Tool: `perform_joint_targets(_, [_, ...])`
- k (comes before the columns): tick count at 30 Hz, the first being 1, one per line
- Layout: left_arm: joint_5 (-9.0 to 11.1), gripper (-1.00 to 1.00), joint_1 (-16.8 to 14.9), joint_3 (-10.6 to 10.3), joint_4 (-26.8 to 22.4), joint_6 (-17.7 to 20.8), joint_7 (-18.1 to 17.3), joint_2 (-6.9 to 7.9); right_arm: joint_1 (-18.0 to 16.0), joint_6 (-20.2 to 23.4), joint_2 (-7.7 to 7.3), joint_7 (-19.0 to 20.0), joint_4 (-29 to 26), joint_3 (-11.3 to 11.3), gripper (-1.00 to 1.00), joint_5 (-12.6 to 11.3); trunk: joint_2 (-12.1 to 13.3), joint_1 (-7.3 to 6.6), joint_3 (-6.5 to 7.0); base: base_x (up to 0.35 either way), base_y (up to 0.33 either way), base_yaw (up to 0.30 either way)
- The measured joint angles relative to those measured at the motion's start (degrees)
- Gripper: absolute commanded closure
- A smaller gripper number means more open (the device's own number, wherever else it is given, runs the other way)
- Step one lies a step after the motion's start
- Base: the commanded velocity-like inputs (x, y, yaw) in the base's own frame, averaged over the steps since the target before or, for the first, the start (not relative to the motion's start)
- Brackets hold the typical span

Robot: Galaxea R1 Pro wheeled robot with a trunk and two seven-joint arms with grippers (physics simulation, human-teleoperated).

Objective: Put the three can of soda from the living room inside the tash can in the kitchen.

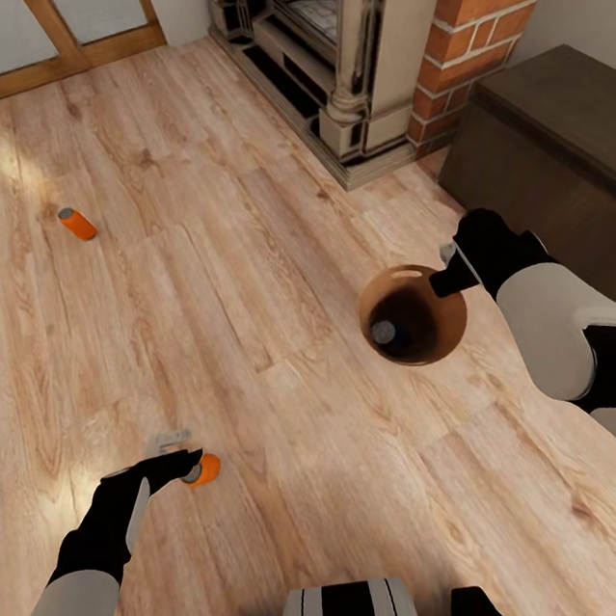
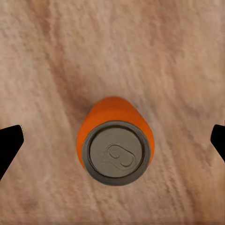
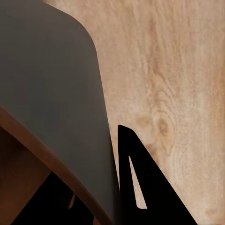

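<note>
L hand [image 2: 112, 140] spread wide over soda can [image 2: 114, 145], R hand [image 1: 451, 270] gripping trash can [image 1: 414, 314] rim, head cam: can inside.

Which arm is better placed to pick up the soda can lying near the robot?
Left. The left gripper hangs directly over the near can, jaws open on either side of it. The right gripper is holding the trash can by its rim.

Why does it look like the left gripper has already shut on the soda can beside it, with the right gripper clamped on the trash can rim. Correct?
Not quite. The left gripper is open: in the left wrist view its fingers stand apart from the soda can. The right gripper does clamp the trash can rim.
</note>
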Motion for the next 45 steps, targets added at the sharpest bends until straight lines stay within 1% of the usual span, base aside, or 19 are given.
perform_joint_targets(6, [0.29,-1.0,0.09,0.06,-0.17,-0.02,0.04,-0.13,0.03,-0.1,-0.27,-0.05,0.0,0.07,1.0,0.7,0.0,0.0,-0.4,-0.01,0.006,0.0])
perform_joint_targets(8, [0.3,-1.0,0.12,0.07,-0.18,-0.02,0.03,-0.15,0.06,-0.07,-0.3,-0.03,0.01,0.05,1.0,0.5,0.0,0.0,-0.54,-0.002,0.001,0.0])
perform_joint_targets(10, [0.21,-1.0,0.13,0.08,0.16,0.02,0.03,-0.17,0.11,-0.03,-0.3,-0.02,0.02,0.02,1.0,0.2,-0.79,0.44,-1.03,0.0,0.0,0.0])
perform_joint_targets(16, [0.24,-1.0,0.12,0.09,0.38,0.1,-0.05,-0.17,0.12,-0.07,-0.33,-0.03,0.01,0.05,1.0,0.47,-3.19,1.76,-2.49,0.0,0.0,0.0])
perform_joint_targets(26, [0.32,-1.0,0.19,0.01,-0.19,0.06,-0.56,-0.17,0.12,-0.06,-0.38,-0.03,0.01,0.04,1.0,0.41,-3.21,1.76,-3.13,0.0,0.0,0.0])
perform_joint_targets(33, [0.32,-1.0,0.2,0.01,-0.19,0.1,-0.52,-0.17,0.12,-0.07,-0.37,-0.03,0.01,0.04,1.0,0.43,-6.0,3.29,-4.82,0.0,0.0,0.0])
perform_joint_targets(45, [0.3,-1.0,0.2,-0.04,0.09,0.12,-0.52,-0.19,0.11,-0.08,-0.41,-0.05,-0.06,0.05,1.0,0.5,-6.02,3.29,-5.55,0.0,0.0,0.0])
